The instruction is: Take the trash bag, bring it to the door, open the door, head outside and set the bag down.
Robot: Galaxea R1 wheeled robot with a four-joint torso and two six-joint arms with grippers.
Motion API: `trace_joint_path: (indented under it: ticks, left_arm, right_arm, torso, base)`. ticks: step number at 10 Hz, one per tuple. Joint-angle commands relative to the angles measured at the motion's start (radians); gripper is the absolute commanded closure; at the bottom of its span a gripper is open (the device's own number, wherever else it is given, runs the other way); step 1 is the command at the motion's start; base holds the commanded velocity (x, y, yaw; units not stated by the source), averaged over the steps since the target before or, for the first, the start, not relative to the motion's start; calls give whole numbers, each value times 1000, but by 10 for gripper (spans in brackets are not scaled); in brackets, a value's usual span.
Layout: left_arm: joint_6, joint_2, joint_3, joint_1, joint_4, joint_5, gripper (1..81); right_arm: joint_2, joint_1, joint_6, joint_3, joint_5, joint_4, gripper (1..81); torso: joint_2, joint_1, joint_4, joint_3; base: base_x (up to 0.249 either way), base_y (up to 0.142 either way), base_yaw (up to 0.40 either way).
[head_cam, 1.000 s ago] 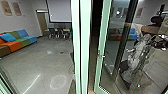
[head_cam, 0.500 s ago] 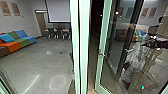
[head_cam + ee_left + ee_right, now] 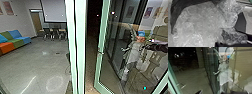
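The trash bag [image 3: 196, 18], clear and crumpled, is occupying much of the left wrist view; a dark sheet-like edge [image 3: 175, 13] is curving around one side of it; whether the bag is hanging or resting, the pictures are not making clear. The left gripper's state is one that I am not able to tell, nor am I able to tell that of the right gripper.

In the head view, the pale green door frame [image 3: 80, 47] is standing upright between the room and a dark opening; the glass door [image 3: 113, 60] is standing ajar, its pale green leading edge being separated from the frame by a narrow gap; paved ground [image 3: 90, 75] is showing inside that gap; the door handle [image 3: 100, 52] is sitting on the leading edge. A winged statue [image 3: 223, 70] is showing in the glass, well apart from the door edge.

On the room side of the frame, bare floor [image 3: 37, 57] is extending back as a broad free area; a multicoloured sofa [image 3: 16, 41] is bounding it along the left wall; chairs [image 3: 52, 33] are lining its far end, below a projection screen [image 3: 55, 11].
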Motion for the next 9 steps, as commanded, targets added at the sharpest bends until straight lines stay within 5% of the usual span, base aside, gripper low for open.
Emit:
trace_joint_path:
  ticks: [1,3,4,6,7,9]
  left_arm:
    - [1,0,-1,-44,-9,61,811]
    - [1,-1,-1,-43,-9,62,811]
    - [1,-1,-1,-44,-9,61,811]
    - [1,0,-1,-43,-9,62,811]
    - [1,-1,-1,-43,-8,62,811]
    - [1,2,2,-43,-8,62,811]
  right_arm:
    - [-32,176,-7,-34,-4,-48,10]
    - [-66,174,-6,-18,-2,-45,10]
    - [-81,173,-6,-5,-2,-45,10]
    - [-112,163,-6,16,-2,-40,10]
    - [-121,160,-6,22,-2,-40,10]
    - [-133,151,-7,19,-1,-46,10]
  torso:
    - [0,0,0,0]
    - [0,0,0,0]
    - [0,1,-24,0]
    - [0,1,-39,0]
    - [0,1,-27,0]
    - [0,1,-37,0]
  base:
    - [0,0,0]
    - [0,0,0]
    - [0,0,0]
    - [0,0,0]
    - [0,0,0]
    - [0,0,0]
